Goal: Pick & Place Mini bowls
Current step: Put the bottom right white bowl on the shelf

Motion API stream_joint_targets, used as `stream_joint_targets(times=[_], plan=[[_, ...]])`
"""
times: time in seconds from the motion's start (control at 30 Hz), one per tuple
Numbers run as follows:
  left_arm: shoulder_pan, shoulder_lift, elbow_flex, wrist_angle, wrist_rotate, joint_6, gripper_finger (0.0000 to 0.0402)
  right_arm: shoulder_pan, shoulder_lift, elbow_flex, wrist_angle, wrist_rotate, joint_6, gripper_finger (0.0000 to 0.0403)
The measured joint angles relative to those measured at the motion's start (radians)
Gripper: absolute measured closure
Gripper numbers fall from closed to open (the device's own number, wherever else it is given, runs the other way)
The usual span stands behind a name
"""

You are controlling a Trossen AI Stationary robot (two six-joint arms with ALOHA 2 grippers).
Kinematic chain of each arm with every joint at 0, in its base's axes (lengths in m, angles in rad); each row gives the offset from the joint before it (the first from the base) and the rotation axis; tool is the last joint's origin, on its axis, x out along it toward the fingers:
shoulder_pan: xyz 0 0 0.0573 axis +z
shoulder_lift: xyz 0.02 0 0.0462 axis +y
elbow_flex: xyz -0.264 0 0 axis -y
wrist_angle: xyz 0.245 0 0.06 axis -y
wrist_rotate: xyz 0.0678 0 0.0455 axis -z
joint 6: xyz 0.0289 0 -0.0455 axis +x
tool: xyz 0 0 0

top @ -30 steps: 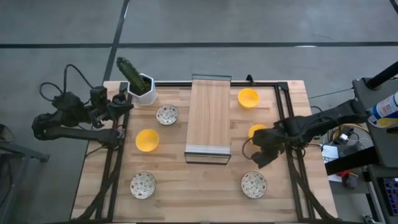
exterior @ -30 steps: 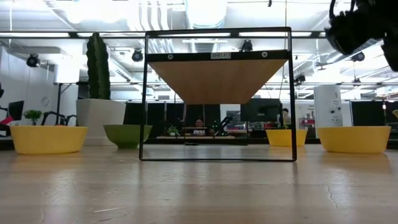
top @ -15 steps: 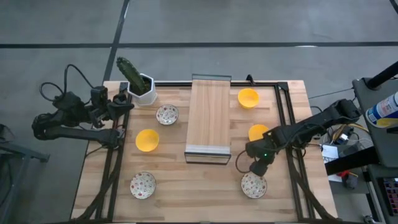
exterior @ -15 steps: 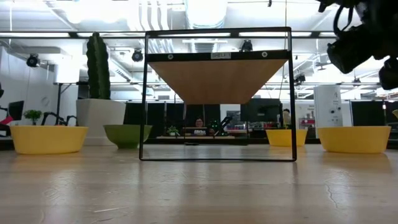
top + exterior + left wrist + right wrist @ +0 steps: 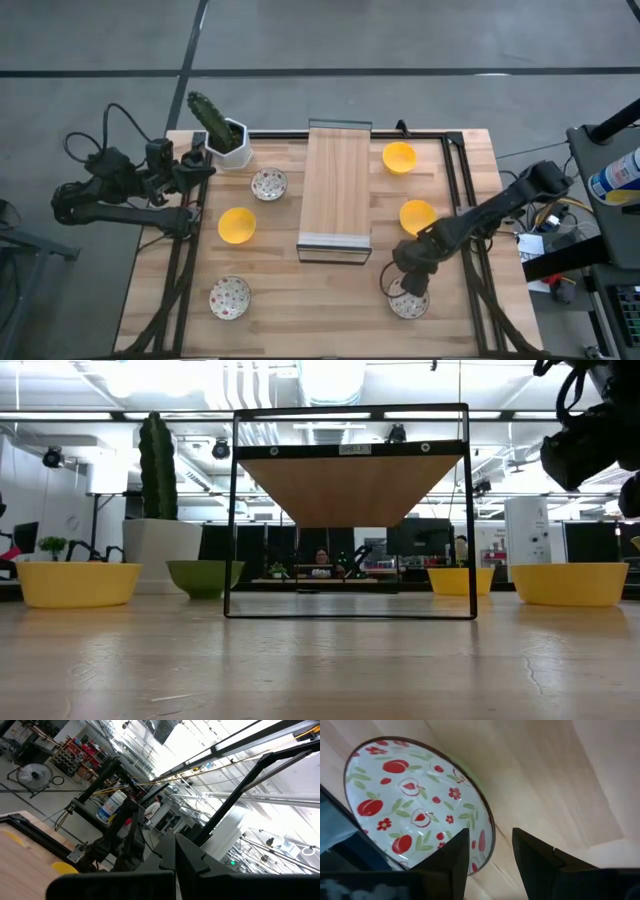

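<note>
— Where's the right gripper [image 5: 490,857]?

— Over the floral bowl [image 5: 408,299] at the bench's [image 5: 300,300] near right corner — jaws open, one finger inside the rim, one outside, holding nothing.

— Advice?

— I'd drop straight, pinch the rim squarely, lift level. Left gripper [image 5: 207,166] waits by the cactus [image 5: 212,122] — its jaws are shut.

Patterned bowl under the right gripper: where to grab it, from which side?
Take the patterned bowl by its thin rim, coming straight down from above. It sits upright and open, so one finger can go inside and one outside the wall. The right gripper is open and lined up over the rim; the left gripper waits by the cactus planter.
</note>
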Motion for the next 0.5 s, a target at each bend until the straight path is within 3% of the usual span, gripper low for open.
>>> stream_joint_targets(times=[0.3,0.5], plan=[[0.0,0.002,0.0,0.0,0.0,-0.003,0.0401,0.01,0.079,0.0,0.026,0.0,0.003,0.0287],[0.0,0.003,0.0,0.0,0.0,-0.004,0.0401,0.01,0.079,0.0,0.028,-0.003,0.0,0.0333]])
